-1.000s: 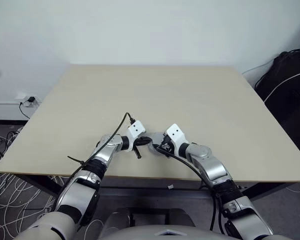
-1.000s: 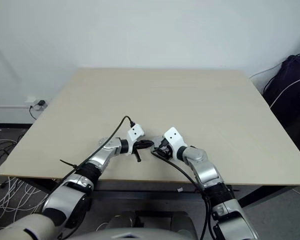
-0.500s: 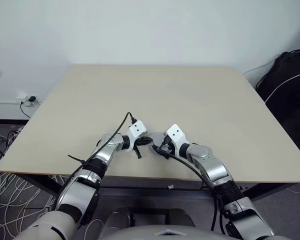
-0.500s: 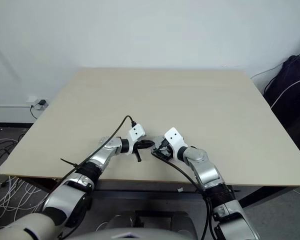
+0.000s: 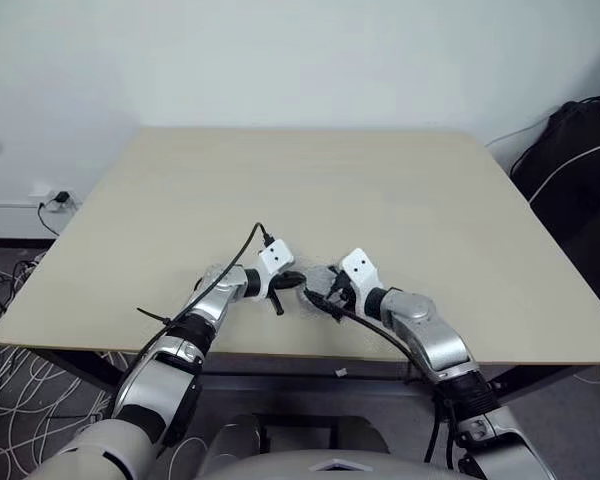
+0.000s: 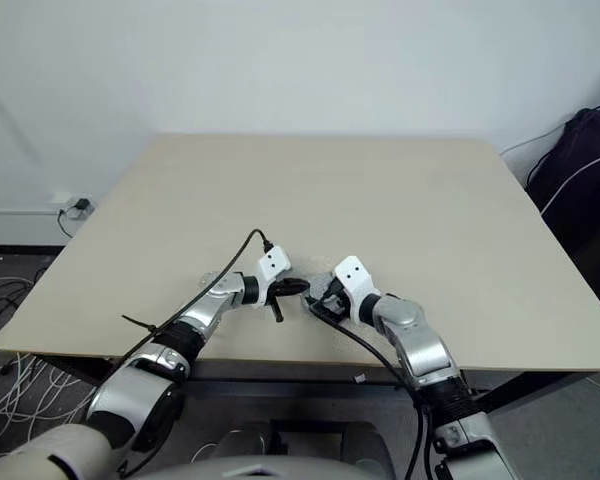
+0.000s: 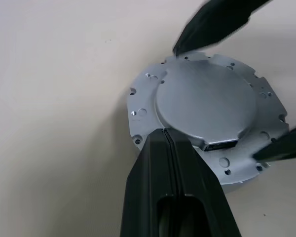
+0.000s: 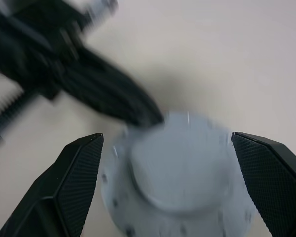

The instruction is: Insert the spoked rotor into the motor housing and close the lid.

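Near the table's front edge lies the motor housing (image 7: 207, 103) (image 5: 317, 279), a silver round body with a drilled flange and a smooth raised cover on top. Whether that cover is the lid I cannot tell. The spoked rotor is hidden. My left gripper (image 7: 165, 132) (image 5: 298, 281) is shut with nothing in it, and its tip rests against the flange's rim. My right gripper (image 8: 165, 136) (image 5: 326, 291) hovers open just above the silver body, one finger (image 8: 74, 182) on each side and neither touching it.
The beige table (image 5: 310, 180) stretches bare beyond the grippers. Its front edge runs just below my wrists. A dark bag (image 5: 580, 160) stands off the table at the right, and cables (image 5: 10, 370) lie on the floor at the left.
My right gripper has lifted slightly and drawn back a little from the silver body, with its fingers spread wider. The left gripper and the silver body have kept still.
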Motion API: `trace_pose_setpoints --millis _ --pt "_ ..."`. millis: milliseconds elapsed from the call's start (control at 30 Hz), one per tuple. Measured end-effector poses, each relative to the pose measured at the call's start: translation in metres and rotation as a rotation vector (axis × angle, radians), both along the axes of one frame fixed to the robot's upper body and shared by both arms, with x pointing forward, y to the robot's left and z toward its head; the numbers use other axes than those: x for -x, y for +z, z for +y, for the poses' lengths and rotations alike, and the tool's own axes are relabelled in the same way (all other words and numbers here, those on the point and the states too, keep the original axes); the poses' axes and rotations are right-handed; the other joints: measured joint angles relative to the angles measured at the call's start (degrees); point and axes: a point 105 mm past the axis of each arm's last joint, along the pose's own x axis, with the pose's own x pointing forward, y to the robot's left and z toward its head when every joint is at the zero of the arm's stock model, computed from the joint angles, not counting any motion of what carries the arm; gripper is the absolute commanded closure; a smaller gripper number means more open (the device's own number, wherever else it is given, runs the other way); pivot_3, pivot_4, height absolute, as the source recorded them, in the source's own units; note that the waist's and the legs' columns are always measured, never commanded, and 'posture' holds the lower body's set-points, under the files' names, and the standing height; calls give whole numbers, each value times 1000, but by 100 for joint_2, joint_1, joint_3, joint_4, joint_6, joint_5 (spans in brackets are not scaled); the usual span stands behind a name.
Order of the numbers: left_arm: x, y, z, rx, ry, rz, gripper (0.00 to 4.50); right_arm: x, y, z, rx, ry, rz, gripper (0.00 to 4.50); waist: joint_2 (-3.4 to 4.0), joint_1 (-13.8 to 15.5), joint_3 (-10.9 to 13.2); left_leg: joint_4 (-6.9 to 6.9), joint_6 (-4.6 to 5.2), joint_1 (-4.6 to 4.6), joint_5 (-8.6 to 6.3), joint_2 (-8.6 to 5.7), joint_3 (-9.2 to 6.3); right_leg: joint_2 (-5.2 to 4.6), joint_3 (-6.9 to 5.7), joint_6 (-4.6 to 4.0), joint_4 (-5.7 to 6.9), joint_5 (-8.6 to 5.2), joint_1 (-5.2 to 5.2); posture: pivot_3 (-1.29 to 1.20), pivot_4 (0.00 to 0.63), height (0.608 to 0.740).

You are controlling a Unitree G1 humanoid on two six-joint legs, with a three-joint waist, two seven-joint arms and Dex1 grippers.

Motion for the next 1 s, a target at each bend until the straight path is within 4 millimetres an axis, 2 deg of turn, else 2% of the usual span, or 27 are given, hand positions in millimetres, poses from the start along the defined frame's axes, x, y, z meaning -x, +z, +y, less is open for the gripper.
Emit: trace_pose_setpoints --millis 267,500,600,867,1000 --pt "0 0 -2 2 -2 -1 4500 -3 15 -10 -21 -51 -15 19 -2 16 1 1 1 0 -1 -2 -5 0 -2 3 -4 -1 -2 0 0 740" --pt "-1 0 -2 2 -5 -4 4500 27 12 -31 -162 -134 278 19 -4 58 2 4 2 -11 -1 -2 -5 -1 -1 4 -2 -1 1 0 0 740" --pt "-1 -1 -2 1 -3 -4 4500 32 18 -42 -220 -181 366 19 -5 66 3 8 2 -11 -2 -1 -4 -1 -2 4 0 -2 1 0 0 740" --pt "0 -1 -3 6 -8 -5 4500 26 26 -46 -326 -276 499 19 -5 81 3 5 3 -13 -2 -1 -2 -1 -1 4 -2 -2 -2 0 0 740" --pt "-1 -1 -3 6 -9 -10 4500 14 19 -49 -454 -426 616 19 -3 84 2 7 4 -14 -1 -2 0 0 0 5 5 0 -6 0 0 740"
